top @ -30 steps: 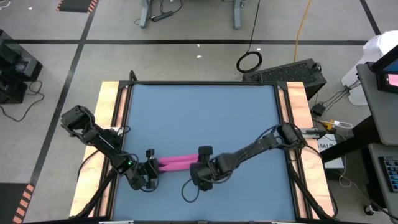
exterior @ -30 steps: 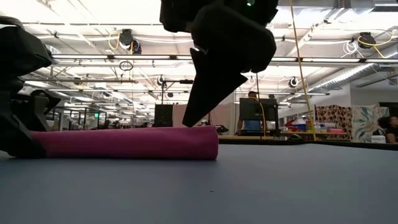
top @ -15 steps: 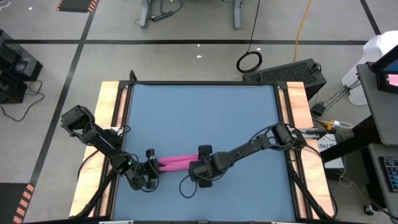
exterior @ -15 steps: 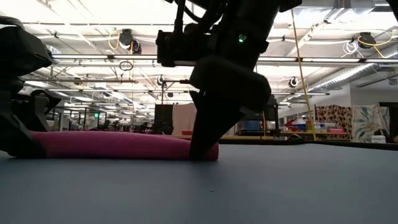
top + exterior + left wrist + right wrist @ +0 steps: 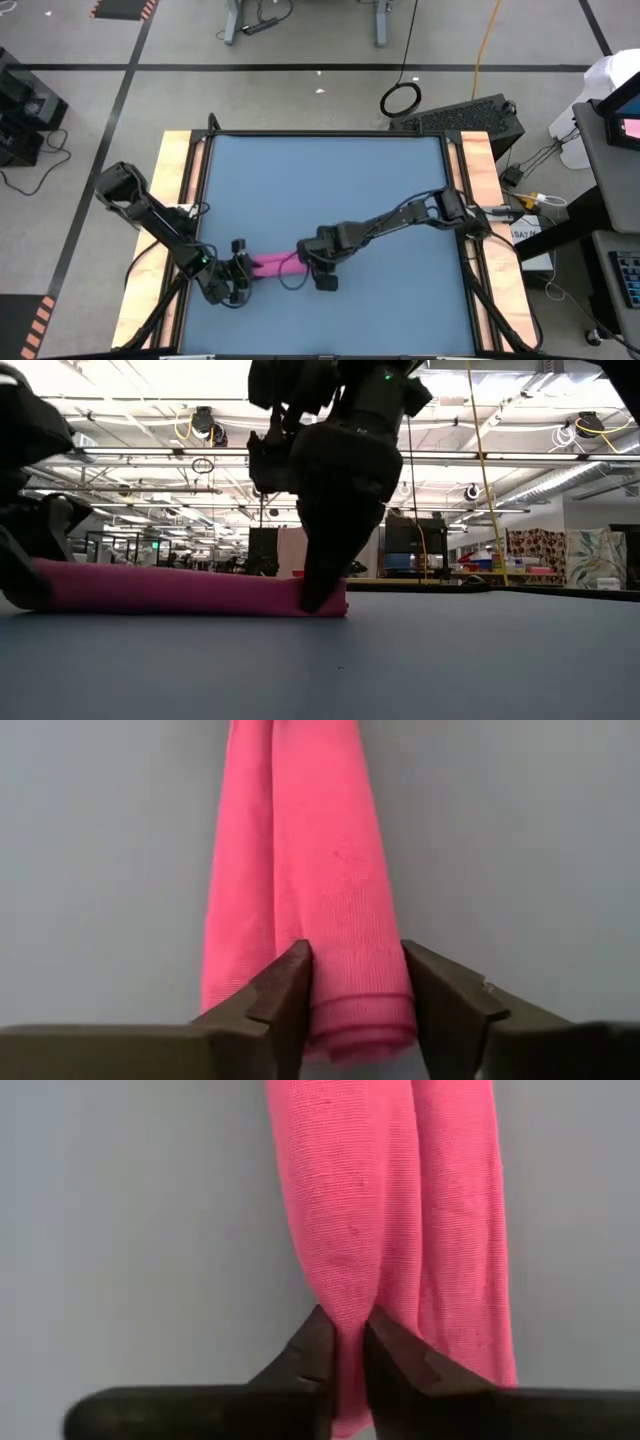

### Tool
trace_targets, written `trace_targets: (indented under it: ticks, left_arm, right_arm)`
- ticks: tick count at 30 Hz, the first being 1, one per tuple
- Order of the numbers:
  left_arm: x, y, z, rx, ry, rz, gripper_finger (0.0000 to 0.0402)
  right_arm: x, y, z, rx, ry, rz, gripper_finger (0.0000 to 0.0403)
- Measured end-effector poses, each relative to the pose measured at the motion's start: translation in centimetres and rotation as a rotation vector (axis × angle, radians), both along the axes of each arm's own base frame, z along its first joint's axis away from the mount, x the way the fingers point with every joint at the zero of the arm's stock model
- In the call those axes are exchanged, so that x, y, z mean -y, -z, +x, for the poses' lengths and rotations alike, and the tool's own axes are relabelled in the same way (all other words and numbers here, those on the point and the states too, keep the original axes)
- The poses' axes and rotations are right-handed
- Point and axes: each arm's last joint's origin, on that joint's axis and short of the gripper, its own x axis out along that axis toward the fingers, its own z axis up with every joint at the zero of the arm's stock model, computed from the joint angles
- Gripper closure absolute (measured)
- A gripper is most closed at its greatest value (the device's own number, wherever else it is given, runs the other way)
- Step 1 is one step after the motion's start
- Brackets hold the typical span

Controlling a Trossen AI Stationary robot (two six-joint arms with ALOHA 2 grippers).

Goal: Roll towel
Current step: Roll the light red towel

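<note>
The pink towel [image 5: 272,263] lies as a long narrow roll on the blue table [image 5: 320,190], a little in front of its middle; in the low view the towel [image 5: 180,592] rests along its whole length. My left gripper [image 5: 355,970] is at the roll's left end, shut on it. My right gripper [image 5: 345,1335] is at the roll's right end, shut on a fold of it. In the high view my left gripper [image 5: 243,267] and my right gripper [image 5: 303,259] stand at the two ends. My left gripper has the roll's left end [image 5: 355,950] between its two fingers, one on each long side. The fingers lie across the roll, which rests on the table. A strip of cloth bulges outside one finger [image 5: 285,985]. My right gripper pinches a narrow lengthwise fold at the roll's right end [image 5: 345,1295] between its two fingertips. The fingers come from above, pointing down. The towel lies on the table, and the rest of its width stays outside the fingers [image 5: 405,1365].
Wooden rails [image 5: 180,200] run along the table's left and right sides. The far half of the blue table lies beyond both arms. A loop of cable [image 5: 292,281] hangs by my right arm close to the towel.
My right gripper has come down from above the towel's right end and gone a little toward the table's left, onto that end. The roll's right end is now pressed flatter than before. The roll has stayed in place.
</note>
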Motion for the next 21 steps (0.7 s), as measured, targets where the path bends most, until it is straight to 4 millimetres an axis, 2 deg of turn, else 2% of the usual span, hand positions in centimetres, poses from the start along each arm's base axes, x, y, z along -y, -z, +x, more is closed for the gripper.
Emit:
trace_targets:
  ticks: [4, 8, 17, 21]
  left_arm:
    - [-0.2, -1.0, -0.4, 0.022, 0.000, 0.002, 0.0221]
    - [0.0, -1.7, -0.6, 0.080, 0.011, 0.024, 0.0207]
    - [0.4, -2.4, -0.4, 0.196, -0.026, 0.058, 0.0205]
    - [0.5, -2.1, -0.1, 0.200, -0.036, 0.051, 0.0205]
  right_arm:
    - [1.5, 0.0, 0.3, -0.013, -0.012, 0.086, 0.0388]
    - [3.1, 0.0, 0.6, -0.026, -0.010, 0.170, 0.0382]
    - [6.1, 0.1, 0.9, -0.042, 0.015, 0.307, 0.0379]
    - [6.8, 0.2, 0.9, -0.047, 0.020, 0.349, 0.0379]
